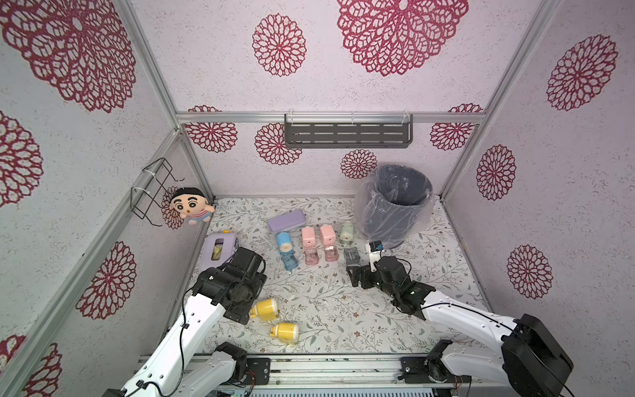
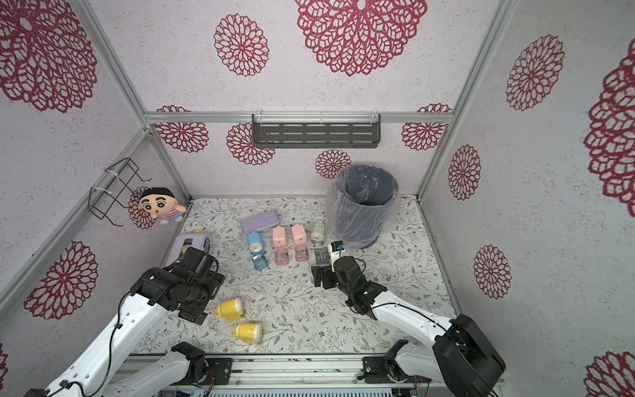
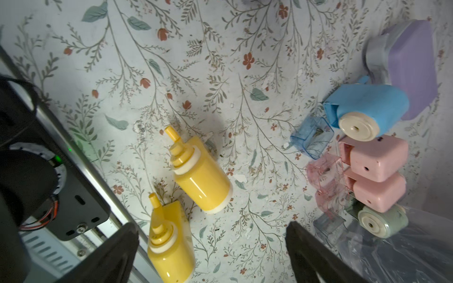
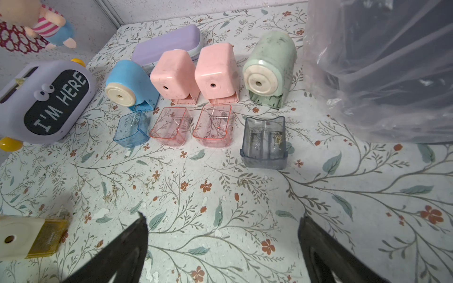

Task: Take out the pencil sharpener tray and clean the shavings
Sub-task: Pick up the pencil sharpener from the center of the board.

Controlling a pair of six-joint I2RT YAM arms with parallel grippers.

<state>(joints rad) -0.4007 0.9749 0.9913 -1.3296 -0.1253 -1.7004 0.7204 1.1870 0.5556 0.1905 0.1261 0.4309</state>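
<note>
Lilac plastic marks the far left of the floral desk (image 1: 343,309): a box lettered "I'M HERE" (image 4: 49,103), with a plush doll (image 1: 190,205) hanging on the wall behind it. Beside the box, the left gripper (image 3: 212,227) hangs over the desk, jaws spread wide and nothing between them. Near it a yellow sharpener (image 1: 265,309) lies on its side, and a second yellow sharpener (image 1: 286,332) lies closer to the front edge. In the right wrist view one of them shows an amber tray (image 4: 46,237) seated in its body.

Mid-desk, a purple pencil case (image 1: 287,221) lies behind a row of four sharpeners, each with its tray pulled out and set just in front. The row runs blue sharpener (image 4: 130,83) with blue tray (image 4: 131,129), pink sharpener (image 4: 172,73) with pink tray (image 4: 169,126), second pink sharpener (image 4: 215,71) with second pink tray (image 4: 213,126), then green sharpener (image 4: 268,66) with grey tray (image 4: 263,144).

A few shavings (image 4: 278,136) cling inside the grey tray, toward its bin side. The right gripper (image 4: 223,218) hovers in front of that tray, apart from it, released and empty. At the back right stands a dark bin (image 1: 395,202) lined with clear plastic.
</note>
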